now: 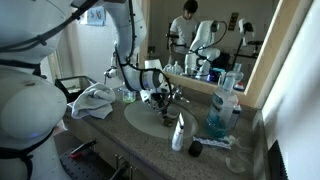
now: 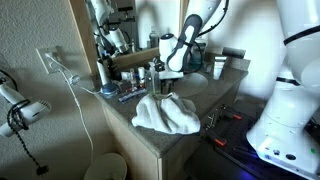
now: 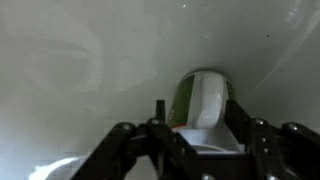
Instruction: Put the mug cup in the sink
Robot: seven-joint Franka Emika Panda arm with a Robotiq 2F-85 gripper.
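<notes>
Bathroom vanity, one speckled stone surface [image 1: 120,140] with one oval white sink [image 1: 135,120] set into it. One white robot arm [image 1: 125,45] reached down over the basin.

One end effector [image 3: 202,110], black, two fingers. In the wrist view both fingers [image 3: 160,118] were opening around one green-and-white ceramic mug [image 3: 200,92], which sat in the gap between them, so I noted it as being released. White sink wall [image 3: 80,70] lay all around and behind the mug, which placed it inside the bowl. I could not tell whether its base touched the porcelain.

In both exterior views the end effector [image 1: 158,97] [image 2: 168,80] hung low over the sink [image 2: 200,85], just beside one metal faucet [image 1: 178,97]. The mug itself was too small to pick out there.

Counted on the surface:
- One crumpled white towel [image 1: 95,100] [image 2: 165,112], well to the side of the basin.
- One upright white squeeze bottle [image 1: 179,132] near the rim of the bowl.
- One clear bottle of blue liquid [image 1: 218,115] just beyond the white one.
- A cluster of small toiletries against the one wall mirror [image 1: 215,35], too blurred to count.

One white hair dryer [image 2: 12,105] hung on the side wall, apart from the surface.
</notes>
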